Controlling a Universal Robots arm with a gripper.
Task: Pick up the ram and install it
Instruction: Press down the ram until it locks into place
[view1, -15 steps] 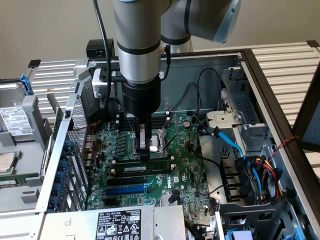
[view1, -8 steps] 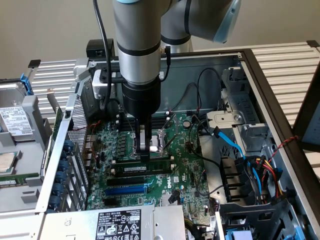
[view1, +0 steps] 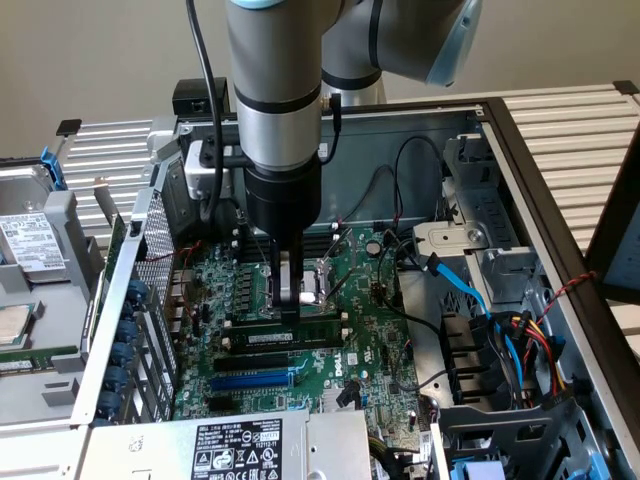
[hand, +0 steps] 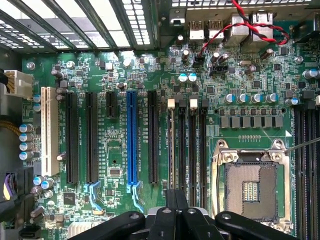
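Nearest the lens in the exterior view sits a power supply (view1: 240, 445) with a black and white label, at the front edge of the open computer case (view1: 520, 150). Behind it spreads the green motherboard (view1: 365, 345), carrying the blue expansion slot (view1: 250, 380) and, just beyond that, a black expansion slot (view1: 270, 361). Just past the black one stands the ram (view1: 285, 339), a thin green stick with a white label, upright in the first of the memory slots and parallel to them. The arm comes straight down over the board. Its gripper (view1: 290, 316) has its fingers pressed together, and the tips seem to rest on the ram's upper edge near its middle, though the angle leaves the contact unsure. The processor socket (view1: 320, 283) lies just behind the fingers, and blue cables (view1: 470, 290) cross the drive bay on the exterior view's right.

From the wrist, the closed gripper (hand: 176, 196) reaches over the memory slots. The ram (hand: 172, 150) shows edge-on as a pale line in the slot beside the black expansion slot (hand: 152, 135). The blue expansion slot (hand: 132, 135), a white slot (hand: 48, 130) and the processor socket (hand: 250, 187) share the board, and a red and black twisted wire (hand: 250, 25) loops near the rear ports
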